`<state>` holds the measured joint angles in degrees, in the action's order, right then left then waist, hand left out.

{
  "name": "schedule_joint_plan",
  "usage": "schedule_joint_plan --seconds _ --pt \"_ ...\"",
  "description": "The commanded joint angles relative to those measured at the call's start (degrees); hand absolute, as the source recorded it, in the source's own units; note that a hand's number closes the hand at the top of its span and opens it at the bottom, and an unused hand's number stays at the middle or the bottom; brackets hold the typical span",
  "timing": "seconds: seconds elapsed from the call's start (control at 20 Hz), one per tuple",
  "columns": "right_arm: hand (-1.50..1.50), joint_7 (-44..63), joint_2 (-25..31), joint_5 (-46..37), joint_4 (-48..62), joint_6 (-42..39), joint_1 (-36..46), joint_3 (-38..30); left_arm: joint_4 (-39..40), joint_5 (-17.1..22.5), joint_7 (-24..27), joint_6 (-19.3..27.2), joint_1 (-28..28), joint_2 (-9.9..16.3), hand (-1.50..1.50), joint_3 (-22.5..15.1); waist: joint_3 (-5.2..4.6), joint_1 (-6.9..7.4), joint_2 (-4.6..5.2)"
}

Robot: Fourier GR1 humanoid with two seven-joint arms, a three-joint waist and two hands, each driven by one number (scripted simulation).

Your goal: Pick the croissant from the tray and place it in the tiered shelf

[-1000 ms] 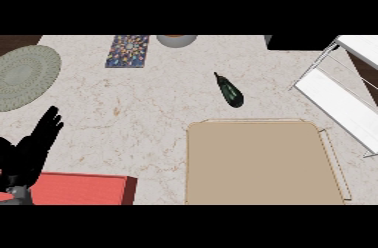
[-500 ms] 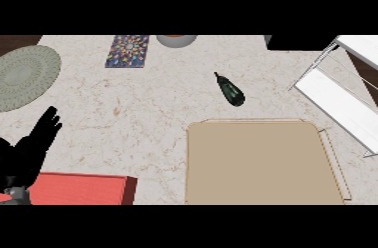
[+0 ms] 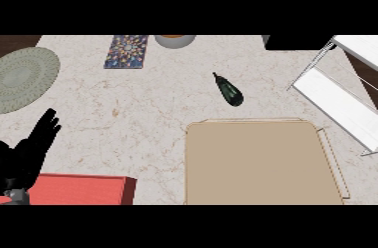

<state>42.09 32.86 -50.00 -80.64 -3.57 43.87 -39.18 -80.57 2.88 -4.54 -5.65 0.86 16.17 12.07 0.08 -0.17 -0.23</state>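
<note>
No croissant shows on the flat tan rectangular tray (image 3: 262,162) at five o'clock, so the reach cannot be aimed yet; I'd find the pastry before committing. The white wire-framed tiered shelf (image 3: 339,99) at three o'clock runs off the edge. The black left hand (image 3: 29,152) rests at eight o'clock, fingers straight and apart, holding nothing. The right hand is out of view.

Tiered shelf (image 3: 341,97) cut off at right edge.
</note>
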Motion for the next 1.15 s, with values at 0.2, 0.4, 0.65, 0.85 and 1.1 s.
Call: schedule_joint_plan --seconds 0.2,0.4,0.65,0.85,1.1 --pt "-1.50 4.47 3.96 11.66 -15.02 -5.65 -1.62 -7.60 -3.07 0.00 -3.50 0.73 -0.34 -0.91 0.00 -0.55 -0.08 -0.63 -0.15" --pt "-1.50 12.15 6.34 16.10 -28.28 -12.66 -5.32 -12.84 -2.47 -0.31 -2.17 0.75 1.41 -0.59 0.00 0.34 -0.11 -1.57 -0.46" --pt "-1.50 20.20 14.54 23.31 -34.56 -23.76 -8.42 -23.99 -3.73 1.00 -1.77 -0.55 3.58 0.41 0.00 1.86 -0.10 -2.10 -0.77" --pt "-1.50 22.44 15.34 31.26 -37.65 -33.33 -13.45 -32.54 -2.04 0.54 -0.62 0.52 4.25 -0.63 0.00 2.17 -0.12 -4.99 -1.42" --pt "-1.50 21.97 21.01 40.91 -36.46 -40.69 -16.82 -43.52 -2.38 1.60 -0.56 0.32 5.91 1.10 0.00 4.85 -0.20 -6.49 -2.01"
